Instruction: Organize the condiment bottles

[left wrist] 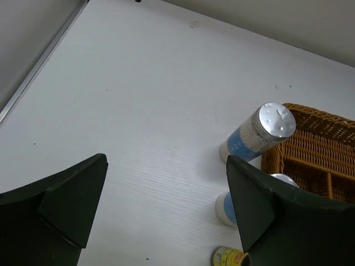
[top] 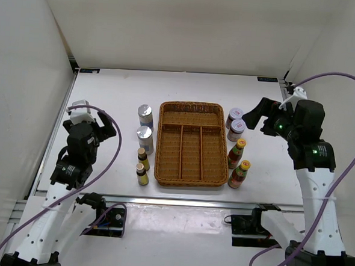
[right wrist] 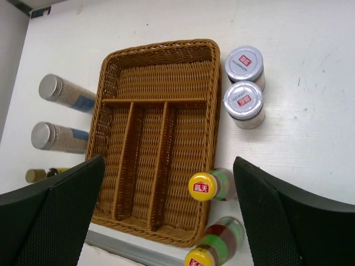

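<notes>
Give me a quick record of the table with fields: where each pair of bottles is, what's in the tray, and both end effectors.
tray: middle of table, four compartments, all empty
shakers: upright, left of tray, far pair
dark bottles: upright, left of tray, near pair
jars: right of tray, far pair
sauce bottles: upright, right of tray, near pair
left end effector: open, empty, left of shakers
right end effector: open, empty, right of jars
bottles in tray: none

Shakers point(top: 145, 115) and small bottles point(top: 143, 159) flank the tray point(top: 191, 104) left, jars point(top: 234, 118) and sauce bottles point(top: 237, 153) right; outer bench point(top: 107, 92) open; bottle gaps apparently narrow.
</notes>
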Tool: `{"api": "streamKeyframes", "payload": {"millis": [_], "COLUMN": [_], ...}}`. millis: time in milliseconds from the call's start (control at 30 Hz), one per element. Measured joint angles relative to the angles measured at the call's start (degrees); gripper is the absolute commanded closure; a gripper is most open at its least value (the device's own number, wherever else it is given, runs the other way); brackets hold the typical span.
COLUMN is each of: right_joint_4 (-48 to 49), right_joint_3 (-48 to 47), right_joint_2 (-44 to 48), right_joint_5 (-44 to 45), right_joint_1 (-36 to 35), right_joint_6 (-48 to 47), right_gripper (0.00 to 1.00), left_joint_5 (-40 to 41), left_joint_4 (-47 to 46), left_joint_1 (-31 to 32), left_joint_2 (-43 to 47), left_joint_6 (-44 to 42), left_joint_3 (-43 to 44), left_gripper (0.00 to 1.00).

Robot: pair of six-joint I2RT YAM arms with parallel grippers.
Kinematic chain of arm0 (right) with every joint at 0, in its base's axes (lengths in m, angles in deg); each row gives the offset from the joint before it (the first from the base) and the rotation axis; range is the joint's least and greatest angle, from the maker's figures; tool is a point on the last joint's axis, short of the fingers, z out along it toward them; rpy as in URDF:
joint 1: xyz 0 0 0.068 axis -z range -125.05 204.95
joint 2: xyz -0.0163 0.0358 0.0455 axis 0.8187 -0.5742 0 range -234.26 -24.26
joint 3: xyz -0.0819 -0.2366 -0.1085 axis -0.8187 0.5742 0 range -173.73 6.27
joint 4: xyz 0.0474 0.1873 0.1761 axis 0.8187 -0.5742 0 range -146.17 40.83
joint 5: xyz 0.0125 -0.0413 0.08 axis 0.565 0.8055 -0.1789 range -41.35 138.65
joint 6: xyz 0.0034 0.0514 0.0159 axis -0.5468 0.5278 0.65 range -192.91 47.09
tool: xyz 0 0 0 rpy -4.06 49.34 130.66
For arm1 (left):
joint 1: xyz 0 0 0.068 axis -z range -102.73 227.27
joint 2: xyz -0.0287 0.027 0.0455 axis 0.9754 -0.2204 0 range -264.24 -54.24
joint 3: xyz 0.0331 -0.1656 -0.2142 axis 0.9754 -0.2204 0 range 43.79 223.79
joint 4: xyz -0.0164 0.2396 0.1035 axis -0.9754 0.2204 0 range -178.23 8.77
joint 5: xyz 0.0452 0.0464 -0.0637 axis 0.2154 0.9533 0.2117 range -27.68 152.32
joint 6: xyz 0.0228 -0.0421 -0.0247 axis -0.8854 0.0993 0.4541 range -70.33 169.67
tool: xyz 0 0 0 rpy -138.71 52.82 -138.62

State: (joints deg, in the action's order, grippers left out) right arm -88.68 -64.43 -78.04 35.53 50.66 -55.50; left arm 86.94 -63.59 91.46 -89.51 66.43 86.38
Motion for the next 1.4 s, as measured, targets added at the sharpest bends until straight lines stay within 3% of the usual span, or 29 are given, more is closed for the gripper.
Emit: {"api": "streamKeyframes", "payload": {"millis": [300, 700, 900, 1167, 1233, 1400], "right_joint_4": [-4.4, -18.3, -22.5, -26.2, -26.7, -26.7], "right_joint_3": [4.1, 6.0, 10.7, 11.5, 11.5, 11.9], "right_joint_2": [0.9, 1.9, 1.8, -0.6, -0.6, -1.0], "right_joint_5": [2.0, 5.7, 10.8, 20.2, 21.7, 24.1], "right_joint_1": [-1.7, -8.3, -13.7, -19.6, -19.9, -20.5], "right_joint_6": [4.8, 9.6, 15.1, 20.6, 21.7, 23.6], "right_gripper": [0.01, 0.16, 0.24, 0.26, 0.29, 0.52], "left_joint_5": [1.9, 1.6, 1.5, 1.5, 1.6, 1.6], "left_joint_4": [-0.3, -0.3, -0.3, -0.3, -0.3, -0.3], "left_joint_1": [3.8, 4.6, 4.7, 4.7, 4.7, 4.7], "left_joint_2": [-0.4, -0.5, -0.5, -0.5, -0.5, -0.5], "left_joint_6": [1.7, 2.8, 2.8, 2.9, 2.9, 2.9], "left_joint_3": [0.0, 0.0, 0.0, 0.0, 0.0, 0.0], "left_gripper": [0.01, 0.01, 0.01, 0.01, 0.01, 0.01]}}
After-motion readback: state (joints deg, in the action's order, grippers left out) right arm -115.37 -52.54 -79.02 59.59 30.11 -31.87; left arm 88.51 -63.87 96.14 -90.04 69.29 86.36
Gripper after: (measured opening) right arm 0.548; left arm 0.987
